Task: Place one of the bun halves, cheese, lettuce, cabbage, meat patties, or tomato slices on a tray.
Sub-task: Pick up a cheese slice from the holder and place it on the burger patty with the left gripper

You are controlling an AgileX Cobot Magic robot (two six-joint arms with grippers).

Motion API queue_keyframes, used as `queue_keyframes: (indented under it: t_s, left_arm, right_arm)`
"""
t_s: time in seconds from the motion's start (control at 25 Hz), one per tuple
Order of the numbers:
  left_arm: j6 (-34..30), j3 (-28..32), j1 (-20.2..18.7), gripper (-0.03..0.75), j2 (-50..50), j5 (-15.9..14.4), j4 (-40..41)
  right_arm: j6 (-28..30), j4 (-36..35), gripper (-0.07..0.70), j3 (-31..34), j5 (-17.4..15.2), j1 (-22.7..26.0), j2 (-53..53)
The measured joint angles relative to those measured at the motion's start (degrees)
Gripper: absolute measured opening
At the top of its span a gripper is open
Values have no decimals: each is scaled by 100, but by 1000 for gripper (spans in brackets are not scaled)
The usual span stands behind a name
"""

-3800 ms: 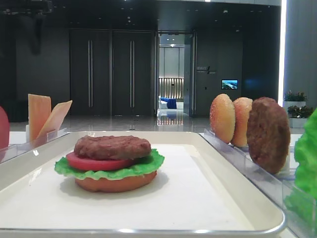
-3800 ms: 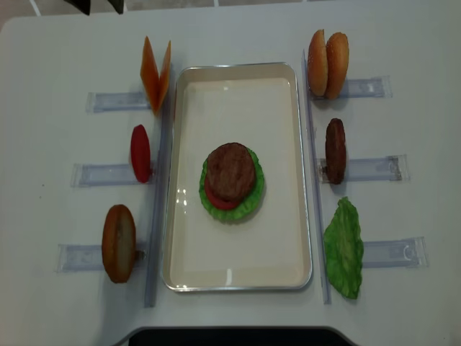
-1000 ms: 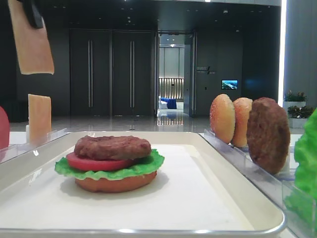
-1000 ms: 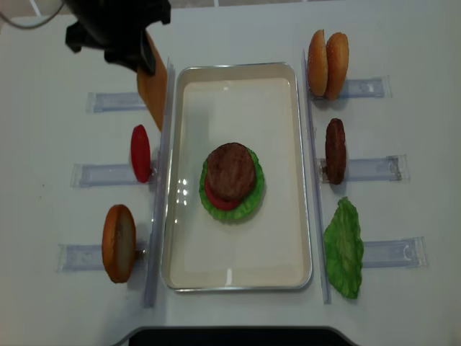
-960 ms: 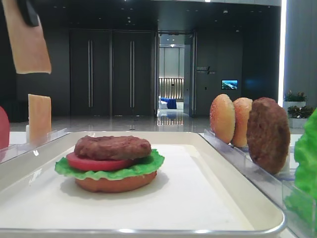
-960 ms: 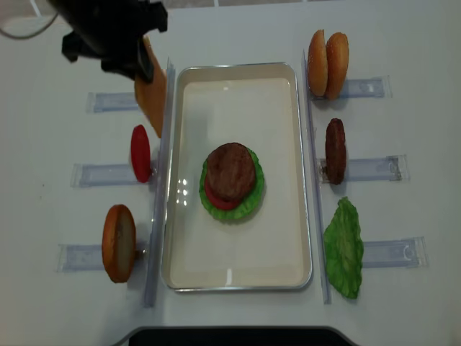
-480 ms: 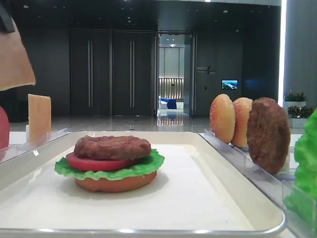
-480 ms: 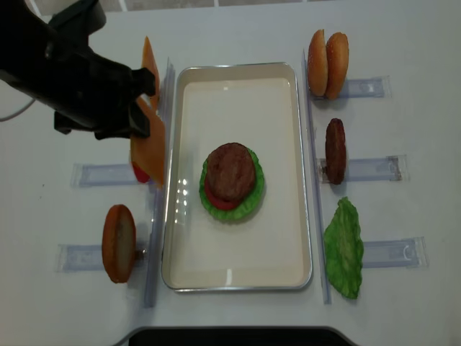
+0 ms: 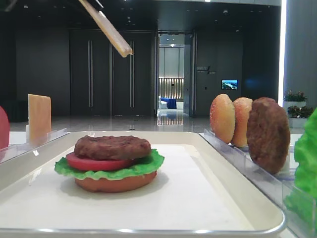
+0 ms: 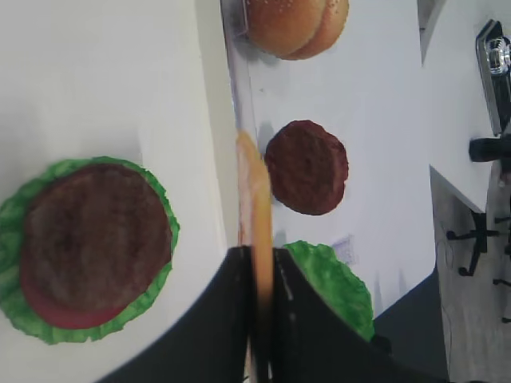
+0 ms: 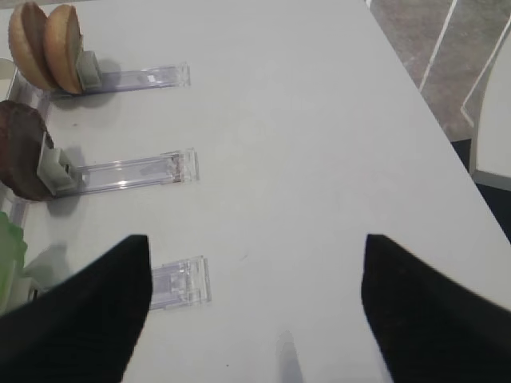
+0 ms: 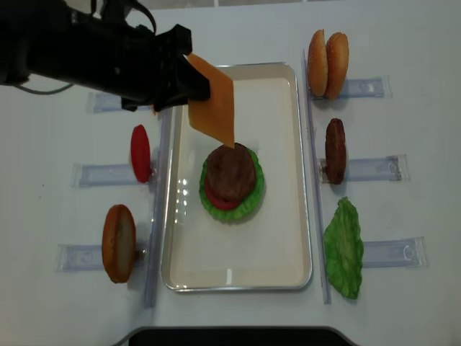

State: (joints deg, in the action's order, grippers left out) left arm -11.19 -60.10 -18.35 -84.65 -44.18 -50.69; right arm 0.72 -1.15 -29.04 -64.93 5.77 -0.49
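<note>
My left gripper is shut on a pale orange cheese slice, holding it tilted in the air over the far left part of the cream tray. The left wrist view shows the slice edge-on, pinched between the black fingers. On the tray, below and just right of the slice, sits a stack with a meat patty on top of tomato, lettuce and a bottom bun. A second cheese slice stands in its rack at the left. My right gripper is open over bare table.
Clear racks on the left hold a tomato slice and a bun half. Racks on the right hold two bun halves, a patty and a lettuce leaf. My left arm spans the far left of the table.
The left gripper has carried the cheese slice from beside the left racks rightward over the tray. The slice now tilts above the stack. Nothing else has moved.
</note>
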Motion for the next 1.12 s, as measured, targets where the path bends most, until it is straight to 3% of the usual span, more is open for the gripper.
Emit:
queue_keyframes:
  t_s: [0.44,0.84,1.12]
  left_arm:
    - [-364,220,0,30,-635,58,-112]
    - [-1008,230,0,30,-1186,71,-702]
    - [-1143,230,-309,30,-1452,87,-732]
  right_arm:
    - [0,-5,518,0,0,0,0]
    - [0,-5,518,0,0,0,0]
    - [0,-5,518,0,0,0,0]
